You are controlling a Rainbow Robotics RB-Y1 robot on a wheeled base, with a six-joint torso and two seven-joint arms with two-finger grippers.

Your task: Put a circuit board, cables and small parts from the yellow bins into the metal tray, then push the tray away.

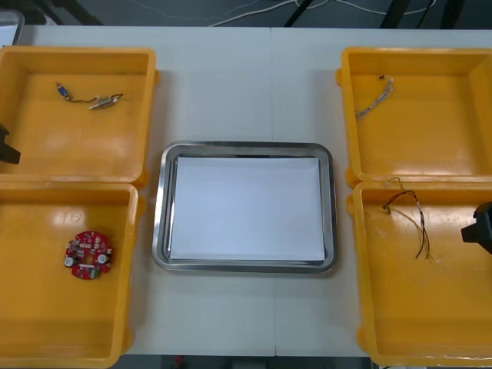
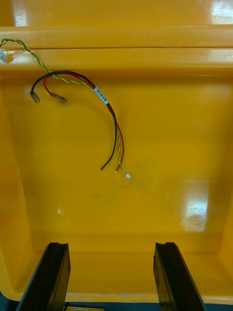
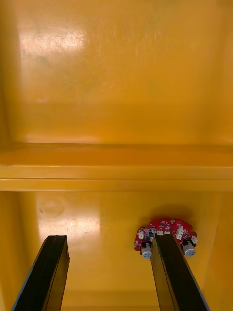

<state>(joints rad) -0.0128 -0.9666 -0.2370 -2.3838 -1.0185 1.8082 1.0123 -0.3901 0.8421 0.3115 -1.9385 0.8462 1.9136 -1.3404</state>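
Note:
The metal tray, white inside, lies at the table's middle. A round red circuit board rests in the near left yellow bin; in the left wrist view the circuit board is partly hidden behind one finger of my open left gripper. Small metal parts lie in the far left bin. A red and yellow cable with black wire lies in the near right bin; this cable sits beyond my open right gripper. A twisted cable lies in the far right bin.
The left arm shows at the left edge over the left bins, the right arm at the right edge over the near right bin. Bare table surrounds the tray, with free room beyond its far side.

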